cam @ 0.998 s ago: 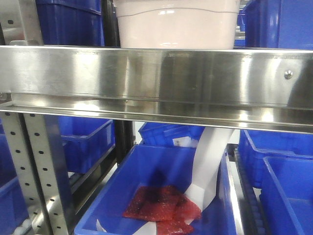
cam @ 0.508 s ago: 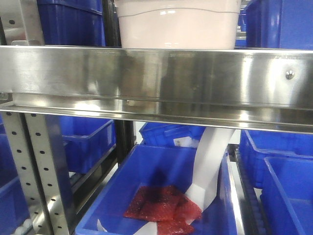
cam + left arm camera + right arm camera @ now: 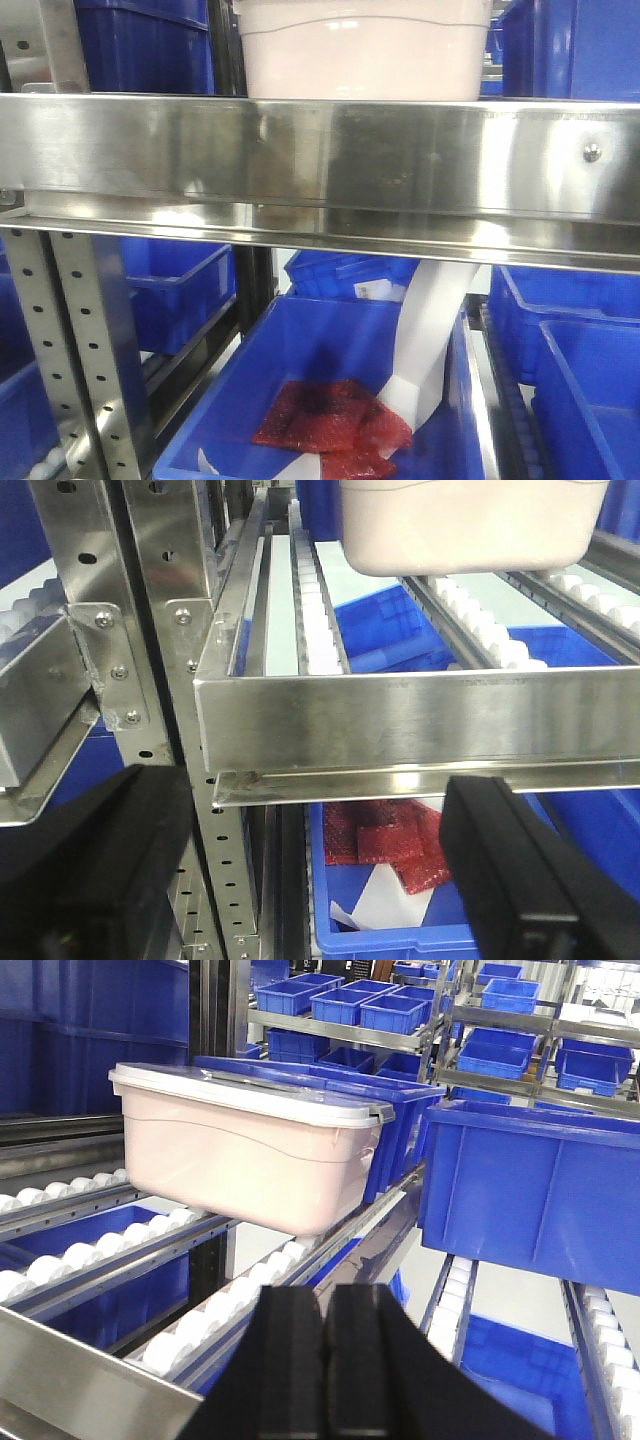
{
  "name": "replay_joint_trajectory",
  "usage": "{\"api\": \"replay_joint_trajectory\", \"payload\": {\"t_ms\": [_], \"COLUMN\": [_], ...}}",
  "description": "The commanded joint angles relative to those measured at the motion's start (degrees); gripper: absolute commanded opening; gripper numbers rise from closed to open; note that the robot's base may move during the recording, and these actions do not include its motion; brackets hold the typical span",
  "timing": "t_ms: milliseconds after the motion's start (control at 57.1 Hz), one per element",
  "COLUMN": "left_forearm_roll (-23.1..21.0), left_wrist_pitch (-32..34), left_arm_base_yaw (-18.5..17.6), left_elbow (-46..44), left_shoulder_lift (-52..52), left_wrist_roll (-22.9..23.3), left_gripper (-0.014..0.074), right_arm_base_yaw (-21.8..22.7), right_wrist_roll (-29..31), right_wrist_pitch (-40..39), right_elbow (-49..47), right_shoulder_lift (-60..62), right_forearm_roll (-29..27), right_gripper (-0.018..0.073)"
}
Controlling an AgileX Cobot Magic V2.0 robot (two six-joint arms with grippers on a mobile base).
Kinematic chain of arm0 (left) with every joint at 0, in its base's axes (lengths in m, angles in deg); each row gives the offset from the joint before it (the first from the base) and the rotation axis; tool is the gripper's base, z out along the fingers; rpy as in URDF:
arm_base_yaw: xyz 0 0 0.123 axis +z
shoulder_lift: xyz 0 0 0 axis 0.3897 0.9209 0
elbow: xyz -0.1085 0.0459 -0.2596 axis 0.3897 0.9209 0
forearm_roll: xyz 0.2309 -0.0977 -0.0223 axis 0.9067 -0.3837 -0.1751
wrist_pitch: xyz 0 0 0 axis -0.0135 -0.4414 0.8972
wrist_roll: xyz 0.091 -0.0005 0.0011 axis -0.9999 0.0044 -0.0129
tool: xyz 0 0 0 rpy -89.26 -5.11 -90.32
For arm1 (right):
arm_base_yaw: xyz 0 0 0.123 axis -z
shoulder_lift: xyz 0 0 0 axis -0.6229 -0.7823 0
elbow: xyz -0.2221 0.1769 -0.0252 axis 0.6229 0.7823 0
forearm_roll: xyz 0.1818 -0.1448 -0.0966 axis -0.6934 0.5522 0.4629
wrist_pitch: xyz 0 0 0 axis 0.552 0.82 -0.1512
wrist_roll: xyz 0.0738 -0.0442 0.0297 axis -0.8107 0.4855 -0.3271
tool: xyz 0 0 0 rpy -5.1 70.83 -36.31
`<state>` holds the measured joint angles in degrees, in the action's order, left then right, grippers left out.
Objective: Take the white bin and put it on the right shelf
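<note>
The stainless-steel right shelf (image 3: pixel 420 150) fills the front view with its wide reflective front beam, perforated posts beneath it. The white bin (image 3: pixel 365 55), lid (image 3: pixel 250 1095) on, sits on the shelf's upper level. It rests on white roller tracks (image 3: pixel 200 1325) just behind the beam, with dark blue bins (image 3: pixel 540 1200) on either side. Under the beam, an open blue bin (image 3: pixel 300 340) holds red plastic bags (image 3: pixel 330 420) and a white paper strip (image 3: pixel 430 330) leaning against its far right corner.

The left claw (image 3: pixel 315 810) hangs before the beam, released, its black fingers spread wide with nothing between them. The right claw (image 3: pixel 326 1305) is clenched, its fingers pressed together on nothing, pointing at the white bin from well short of it.

A small white label (image 3: pixel 371 290) shows on a farther blue bin, its writing too small to read.
</note>
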<state>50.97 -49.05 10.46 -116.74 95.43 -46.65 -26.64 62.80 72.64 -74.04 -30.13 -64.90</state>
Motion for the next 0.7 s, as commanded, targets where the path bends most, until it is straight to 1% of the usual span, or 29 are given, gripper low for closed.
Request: {"api": "replay_joint_trajectory", "payload": {"t_ms": [0,88,158,228,333,420,525,683], "left_forearm_roll": [-0.9,-0.9,-0.9,-0.9,-0.9,-0.9,-0.9,-0.9], "left_wrist_pitch": [4.4,4.4,4.4,4.9,6.6,11.3,15.8,15.4], "left_arm_base_yaw": [-0.3,-0.3,0.9,2.9,6.9,9.4,10.2,10.1], "left_elbow": [-1.6,-1.6,-1.6,-1.6,-1.6,-1.6,-1.6,-1.6], "left_shoulder_lift": [0.4,0.4,0.3,0.3,0.0,-1.0,-1.9,-2.2], "left_wrist_roll": [0.0,0.0,0.0,0.0,0.0,0.0,0.0,0.0], "left_gripper": [-0.0119,-0.0119,-0.0118,-0.0118,-0.0119,-0.0119,-0.0118,-0.0119], "right_arm_base_yaw": [0.0,0.0,0.0,0.0,0.0,0.0,0.0,0.0], "right_wrist_roll": [0.0,0.0,0.0,0.0,0.0,0.0,0.0,0.0], "right_wrist_pitch": [-2.6,-2.6,-2.6,-2.6,-2.5,-2.5,-2.5,-2.5], "right_elbow": [-1.5,-1.5,-1.5,-1.5,-1.5,-1.5,-1.5,-1.5], "right_shoulder_lift": [-0.4,-0.4,-0.4,-0.4,-0.4,-0.4,-0.4,-0.4], "right_forearm_roll": [-1.7,-1.7,-1.7,-1.7,-1.7,-1.7,-1.7,-1.7], "right_gripper": [0.0069,0.0069,0.0069,0.0069,0.0069,0.0069,0.0069,0.0069]}}
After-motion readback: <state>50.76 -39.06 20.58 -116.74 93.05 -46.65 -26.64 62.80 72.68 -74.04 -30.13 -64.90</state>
